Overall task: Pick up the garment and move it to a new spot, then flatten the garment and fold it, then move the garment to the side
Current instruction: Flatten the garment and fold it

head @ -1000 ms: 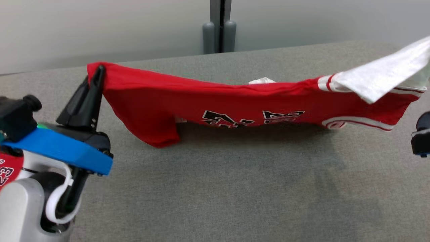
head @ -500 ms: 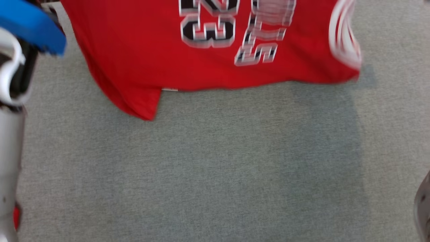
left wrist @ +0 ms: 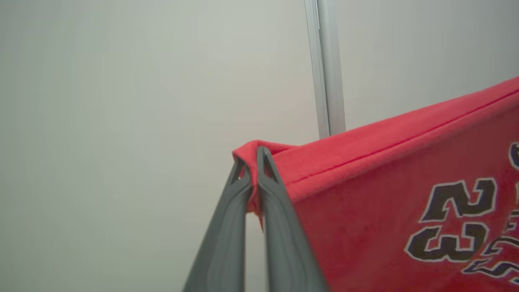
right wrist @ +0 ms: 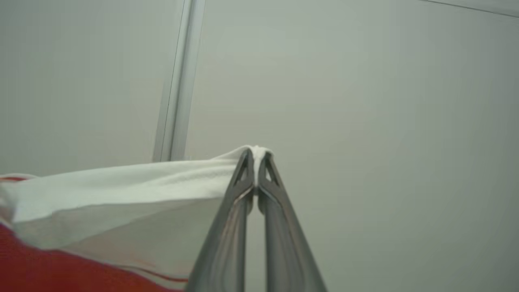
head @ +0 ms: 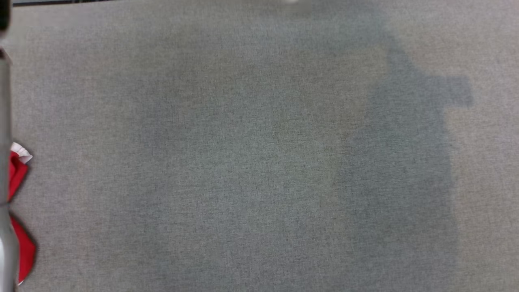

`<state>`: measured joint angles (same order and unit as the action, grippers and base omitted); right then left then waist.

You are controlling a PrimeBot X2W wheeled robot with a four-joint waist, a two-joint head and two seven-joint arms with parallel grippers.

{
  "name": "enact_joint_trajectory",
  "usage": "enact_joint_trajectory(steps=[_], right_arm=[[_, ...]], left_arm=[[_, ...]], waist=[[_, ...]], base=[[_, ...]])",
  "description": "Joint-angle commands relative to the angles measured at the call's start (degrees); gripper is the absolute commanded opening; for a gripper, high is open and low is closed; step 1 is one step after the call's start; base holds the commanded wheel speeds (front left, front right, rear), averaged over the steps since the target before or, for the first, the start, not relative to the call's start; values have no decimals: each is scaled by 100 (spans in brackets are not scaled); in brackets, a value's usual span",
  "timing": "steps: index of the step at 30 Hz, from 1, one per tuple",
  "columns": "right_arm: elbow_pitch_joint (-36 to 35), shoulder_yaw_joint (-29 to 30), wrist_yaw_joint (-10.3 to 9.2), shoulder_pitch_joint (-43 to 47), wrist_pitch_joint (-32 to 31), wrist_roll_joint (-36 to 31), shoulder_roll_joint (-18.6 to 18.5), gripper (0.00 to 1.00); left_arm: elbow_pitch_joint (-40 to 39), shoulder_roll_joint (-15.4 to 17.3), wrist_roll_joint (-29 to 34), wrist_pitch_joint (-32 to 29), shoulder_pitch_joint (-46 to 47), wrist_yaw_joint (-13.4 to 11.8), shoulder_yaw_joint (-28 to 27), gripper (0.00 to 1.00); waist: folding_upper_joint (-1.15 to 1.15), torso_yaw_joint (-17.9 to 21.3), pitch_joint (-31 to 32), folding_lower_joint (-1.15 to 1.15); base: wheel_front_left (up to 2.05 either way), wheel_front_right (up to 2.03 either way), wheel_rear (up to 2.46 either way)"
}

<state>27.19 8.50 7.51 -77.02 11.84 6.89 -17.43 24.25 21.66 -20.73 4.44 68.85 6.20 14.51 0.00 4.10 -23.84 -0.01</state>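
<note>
1. Aloft, the left gripper [left wrist: 252,162], jaws pressed together, pinches a hemmed corner of the red cloth jersey with black-and-white numerals [left wrist: 385,194], raised against a pale wall [left wrist: 121,121].
2. The garment's long axis runs gripper to gripper, its top edge drawn fairly taut and its printed face hanging below.
3. The right gripper [right wrist: 254,158], likewise clamped, nips the jersey's white end.
4. The step in hand looks like the carry to a new spot. Next, lower both ends evenly onto the grey fabric table [head: 259,162], holding tension.
</note>
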Motion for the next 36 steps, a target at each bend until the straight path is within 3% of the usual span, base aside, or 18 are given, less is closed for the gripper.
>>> enact_joint_trajectory(steps=[1,9,17,26,36], right_arm=[[95,4,-3,323,83,-9,-117,0],[-127,58,-4,2394,125,207,12,0],[-1607,311,-5,5279,-1294,532,733,0],[-3199,651,-2,7437,-3396,332,1367,0],[-3875,892,-2,8500,-4517,677,1447,0]], left_arm=[[107,18,41,141,-254,13,47,0],[459,-299,-27,814,-1735,-211,211,0],[280,-614,-488,988,-3927,-442,99,0],[-574,-655,-845,351,-5947,-960,102,0],[-1780,-545,-990,-803,-7420,-1578,290,0]], waist=[[0,-25,-97,1],[0,-106,-165,1],[0,-105,376,1],[0,-181,1146,1],[0,-398,1516,1]], base=[[0,0,0],[0,0,0],[0,0,0],[0,0,0],[0,0,0]])
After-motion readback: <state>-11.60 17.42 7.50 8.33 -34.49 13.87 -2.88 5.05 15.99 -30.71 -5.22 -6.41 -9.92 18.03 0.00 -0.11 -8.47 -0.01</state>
